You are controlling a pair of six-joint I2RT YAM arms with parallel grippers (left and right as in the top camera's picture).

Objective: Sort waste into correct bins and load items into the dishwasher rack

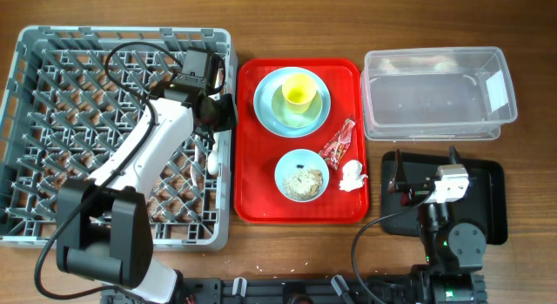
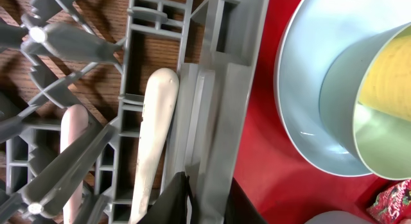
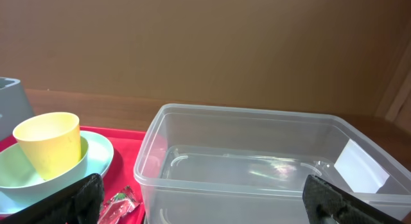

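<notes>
Left gripper [image 1: 216,112] hovers over the rack's [image 1: 26,43] right wall; its jaws are nearly closed. One white utensil [image 2: 156,128] lies in the rack beside it. Right gripper [image 3: 209,201] gapes wide and empty above the black tray [image 1: 492,199], facing the tub [image 3: 257,153]. Cup [image 1: 298,91], wrapper [image 1: 338,145] and tissue [image 1: 351,175] sit on the red tray [image 1: 252,191].

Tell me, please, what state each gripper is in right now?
Left gripper: jaws nearly closed.
Right gripper: jaws open wide, holding nothing.
</notes>
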